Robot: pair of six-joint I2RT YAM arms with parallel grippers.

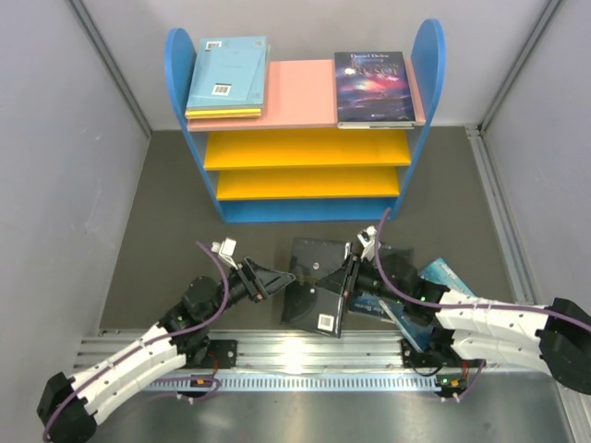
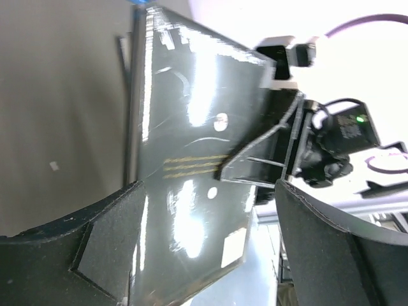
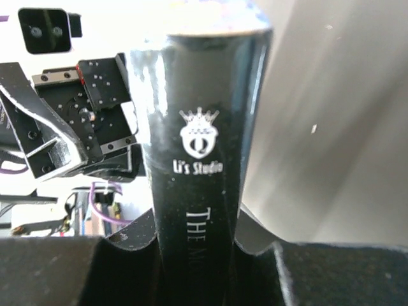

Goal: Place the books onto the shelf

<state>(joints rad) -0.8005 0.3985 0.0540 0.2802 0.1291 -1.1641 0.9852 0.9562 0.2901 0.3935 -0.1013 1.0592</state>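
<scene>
A black book (image 1: 314, 295) stands tilted up off the dark table in front of the shelf (image 1: 305, 92). My right gripper (image 1: 349, 277) is shut on its spine; in the right wrist view the spine (image 3: 197, 95) runs up between the jaws of that gripper (image 3: 197, 223). My left gripper (image 1: 284, 277) is open at the book's left edge. The left wrist view has the glossy cover (image 2: 185, 115) between the spread fingers of the left gripper (image 2: 209, 188). On the shelf's pink top lie a light blue book (image 1: 228, 72) over a yellow one (image 1: 222, 113), and a dark purple-blue book (image 1: 374, 88).
More books lie on the table partly under my right arm, among them a teal one (image 1: 445, 275). The two yellow boards (image 1: 305, 148) of the shelf hold nothing. Grey walls close in on both sides, and a metal rail (image 1: 305, 355) runs along the near edge.
</scene>
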